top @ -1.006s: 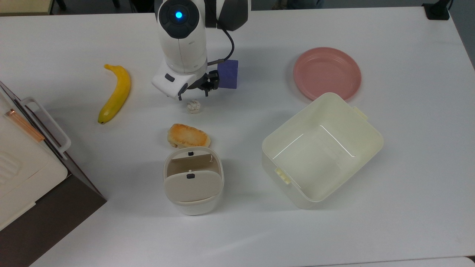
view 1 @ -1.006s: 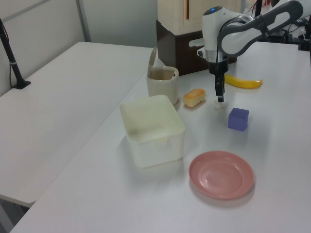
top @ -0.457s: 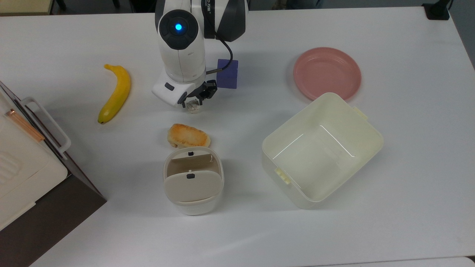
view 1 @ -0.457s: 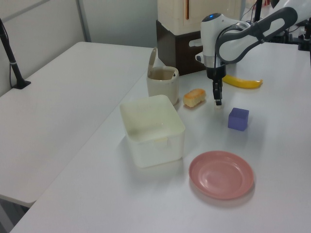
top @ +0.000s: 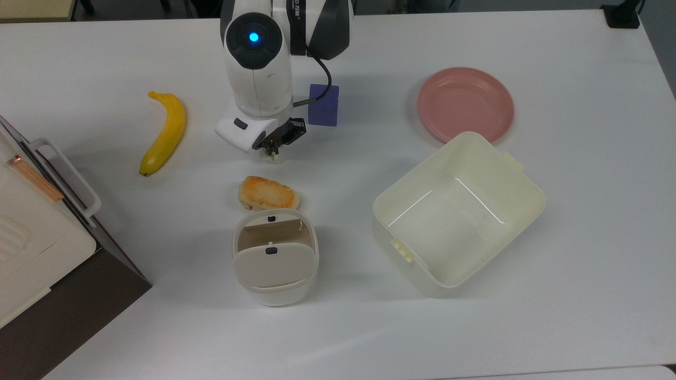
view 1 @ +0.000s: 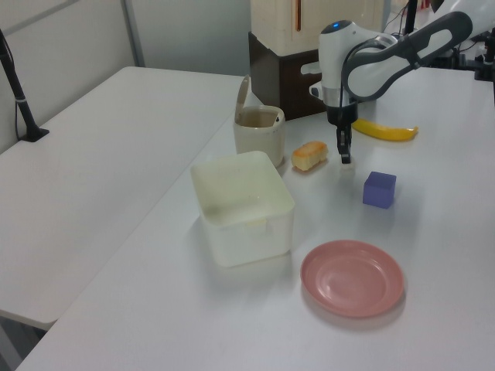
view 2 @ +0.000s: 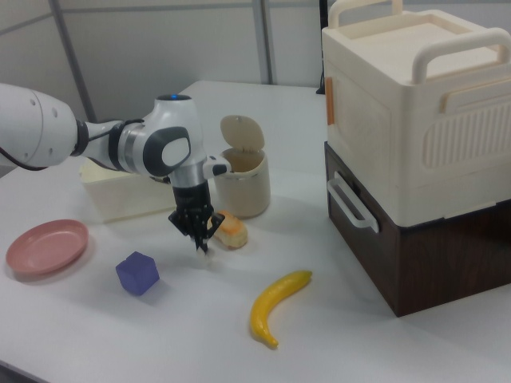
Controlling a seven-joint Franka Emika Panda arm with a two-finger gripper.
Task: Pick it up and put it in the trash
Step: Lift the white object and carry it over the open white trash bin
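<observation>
The small crumpled white paper ball (top: 271, 157) lies on the white table, mostly covered by my gripper (top: 273, 151), whose fingers have come together on it right at the table surface. The left view shows the gripper (view 1: 345, 158) pointing straight down beside the bread roll (view 1: 309, 155). In the right view the gripper (view 2: 202, 246) stands just left of the roll. The trash bin (top: 274, 259), rounded and beige-white with its flap lid tilted open, stands beyond the bread roll (top: 268, 193) toward the top view's bottom edge; it also appears as the bin (view 1: 257, 128) and the bin (view 2: 240, 179).
A banana (top: 164, 132) lies at the top view's left of the gripper. A purple cube (top: 324, 105) sits close by at its right. A pink plate (top: 466, 104) and a large cream square tub (top: 534, 191) lie further right. A cream and brown box (top: 37, 237) fills the lower left corner.
The gripper came down over the paper ball and its fingers, open around the ball half a second ago, have now shut on it. Nothing else moved.
</observation>
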